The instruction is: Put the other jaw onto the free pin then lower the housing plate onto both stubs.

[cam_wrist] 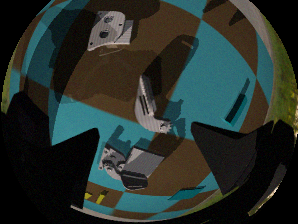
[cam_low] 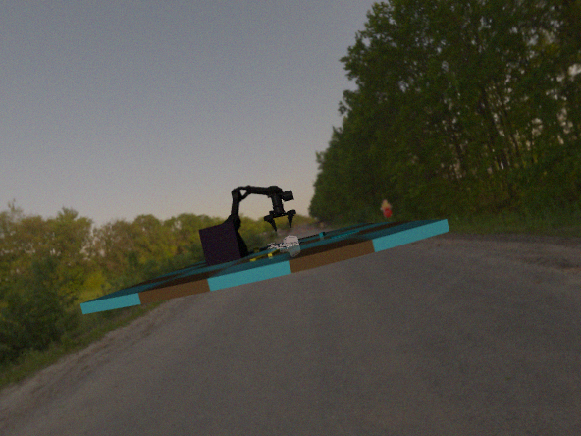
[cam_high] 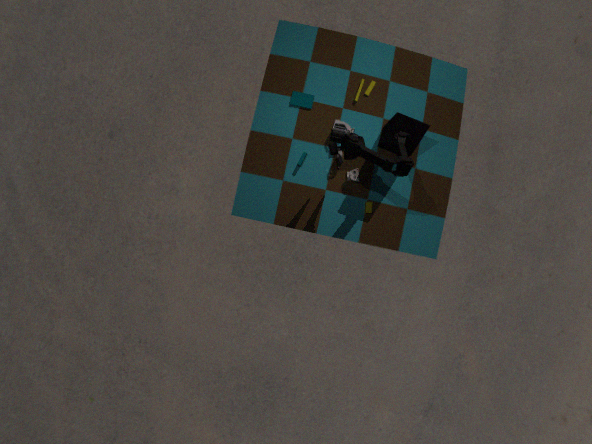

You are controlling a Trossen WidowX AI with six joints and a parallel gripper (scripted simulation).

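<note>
My gripper (cam_low: 283, 228) (cam_wrist: 145, 131) is open and empty, pointing down above the parts. The loose grey jaw (cam_high: 339, 157) (cam_wrist: 143, 111) lies on the board between my fingers in the wrist view, its toothed end towards the base. The grey base (cam_wrist: 111, 161) stands at the lower middle of the wrist view, with the other jaw (cam_wrist: 145, 160) beside and over it. Its pin contact and the free pin are too small to tell. The housing plate (cam_high: 353, 175) (cam_wrist: 106, 29), light grey with two holes, lies apart at the wrist view's upper left. No teeth mesh.
The checkered board (cam_high: 295, 40) (cam_low: 409, 236) carries a teal block (cam_high: 302, 101) (cam_wrist: 186, 193), a teal bar (cam_high: 302, 160) (cam_wrist: 236, 110), two yellow bars (cam_high: 359, 91) (cam_high: 370, 88) and a yellow block (cam_high: 369, 207). The arm's dark pedestal (cam_high: 400, 130) (cam_low: 220, 244) stands at one side.
</note>
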